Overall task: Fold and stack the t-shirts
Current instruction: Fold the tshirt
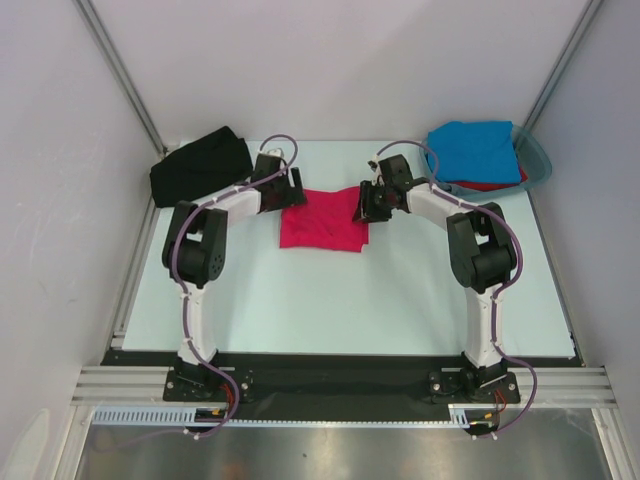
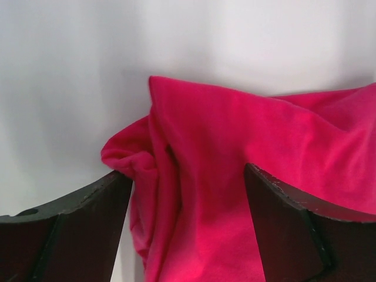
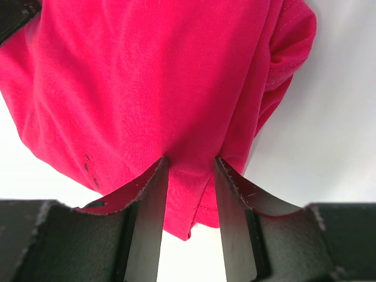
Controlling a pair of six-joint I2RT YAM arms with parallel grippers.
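Note:
The crimson-pink t-shirt (image 1: 322,225) lies roughly folded at the table's middle. My left gripper (image 1: 291,190) is at its far left corner. In the left wrist view this gripper (image 2: 188,170) stands wide open, with bunched pink cloth (image 2: 235,123) between its fingers. My right gripper (image 1: 366,204) is at the shirt's right edge. Its jaws (image 3: 191,160) stand partly open astride the hemmed edge of the shirt (image 3: 147,76), and the cloth is not pinched. The black t-shirt (image 1: 200,166) lies crumpled at the back left. The bright blue t-shirt (image 1: 474,150) rests on the red t-shirt (image 1: 497,186) at the back right.
A translucent teal tub (image 1: 541,160) holds the blue and red shirts at the back right corner. White walls with metal frame posts (image 1: 120,70) close in the table on three sides. Both arm bases are bolted at the near edge (image 1: 330,385).

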